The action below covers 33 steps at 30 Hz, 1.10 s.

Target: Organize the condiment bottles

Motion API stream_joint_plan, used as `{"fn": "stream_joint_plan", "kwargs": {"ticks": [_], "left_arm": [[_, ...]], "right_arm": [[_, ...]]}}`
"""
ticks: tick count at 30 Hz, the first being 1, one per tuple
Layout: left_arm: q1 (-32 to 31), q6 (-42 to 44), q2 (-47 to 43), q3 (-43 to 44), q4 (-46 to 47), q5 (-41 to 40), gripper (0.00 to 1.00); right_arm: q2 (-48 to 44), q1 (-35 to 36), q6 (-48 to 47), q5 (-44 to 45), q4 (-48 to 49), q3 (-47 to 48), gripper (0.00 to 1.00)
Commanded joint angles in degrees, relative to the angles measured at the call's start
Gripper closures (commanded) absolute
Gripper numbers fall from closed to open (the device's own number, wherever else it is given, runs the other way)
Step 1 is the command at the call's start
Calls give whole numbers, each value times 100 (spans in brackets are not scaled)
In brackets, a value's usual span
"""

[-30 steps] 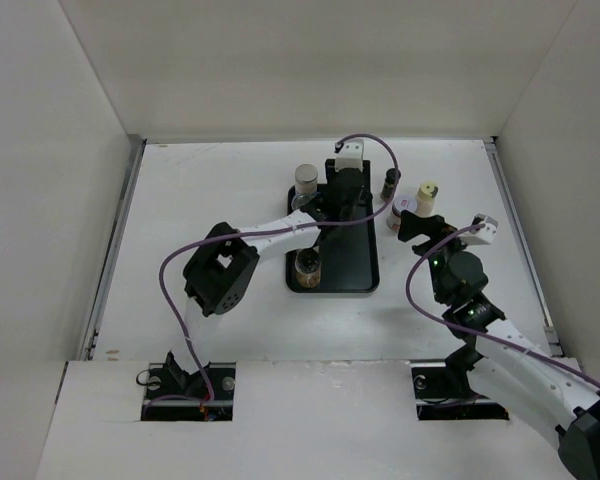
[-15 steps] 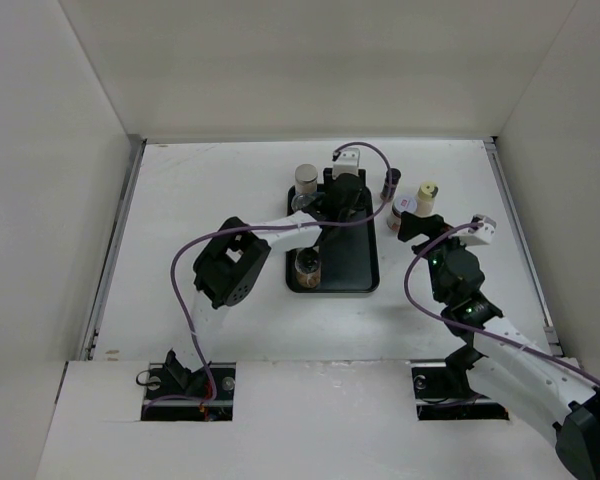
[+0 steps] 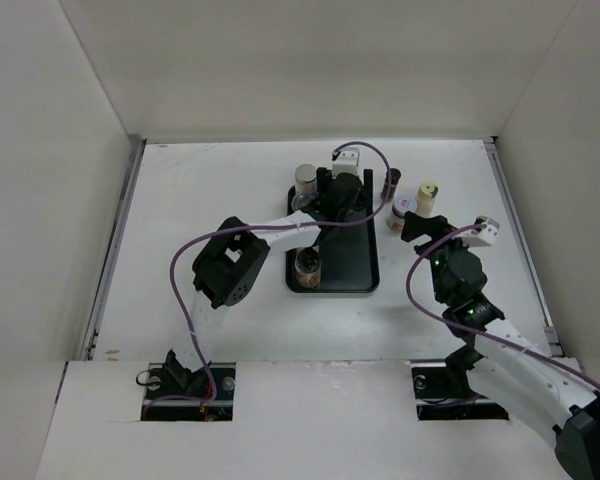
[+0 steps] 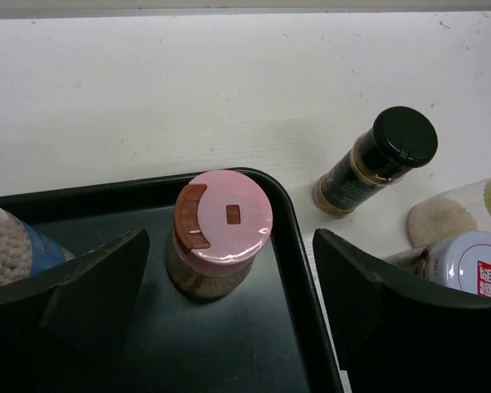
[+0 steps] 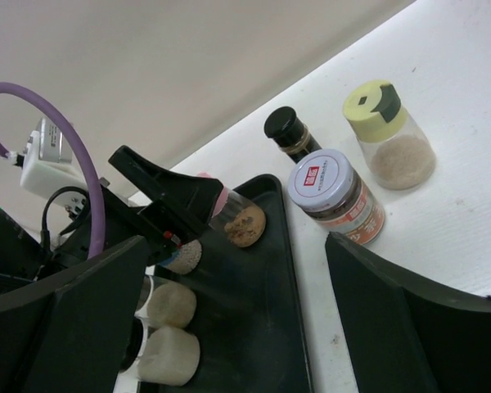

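A pink-capped condiment bottle [image 4: 223, 225] stands upright in the far right corner of the black tray [image 4: 299, 270]. My left gripper [image 4: 233, 315] is open around it, with a gap on each side. In the top view that gripper [image 3: 342, 192] hides the bottle. On the table right of the tray stand a black-capped bottle [image 4: 385, 155], a purple-white-capped jar [image 5: 331, 192] and a pale-yellow-capped bottle [image 5: 385, 135]. My right gripper [image 5: 241, 323] is open and empty, hovering near them [image 3: 425, 228].
More bottles are on the tray: one with white granules and a blue label [image 4: 8, 250], a grey-capped jar [image 3: 306, 178] at the far left and a brown one [image 3: 307, 265] near the front left. White walls enclose the table on three sides.
My left gripper has opened and let go of the pink-capped bottle, which now stands in the tray corner. The left elbow shifted slightly right. The right arm barely moved.
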Motion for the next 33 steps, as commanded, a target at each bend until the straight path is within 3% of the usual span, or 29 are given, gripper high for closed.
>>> {"fn": "stream_joint_plan", "kwargs": {"ticks": [1, 7, 10, 12, 14, 19, 20, 25, 33], "left_arm": [[-71, 38, -699, 19, 349, 144, 16], [-308, 91, -1709, 380, 340, 302, 11], [-396, 65, -2455, -110, 393, 364, 12], [-475, -101, -3166, -1013, 576, 320, 16], [-572, -391, -4053, -2242, 805, 224, 20], [-441, -928, -6338, -4995, 755, -811, 33], [-362, -998, -6743, -5373, 605, -1014, 35], [-99, -1499, -7784, -6702, 50, -1551, 35], [658, -1930, -6705, -7108, 76, -1412, 22]], "right_arm": [[-165, -42, 51, 156, 131, -50, 11], [-447, -112, 69, 428, -36, -129, 54], [-254, -165, 69, 393, -273, 28, 61], [-17, -165, 69, 385, -388, 143, 59], [212, -173, 42, 446, -406, 196, 51], [1080, -314, -115, 279, -537, 520, 6], [1283, -323, -177, 262, -599, 634, 1], [2144, -428, -511, 235, -951, 1232, 0], [3771, -912, -836, -467, -1285, 2260, 0]]}}
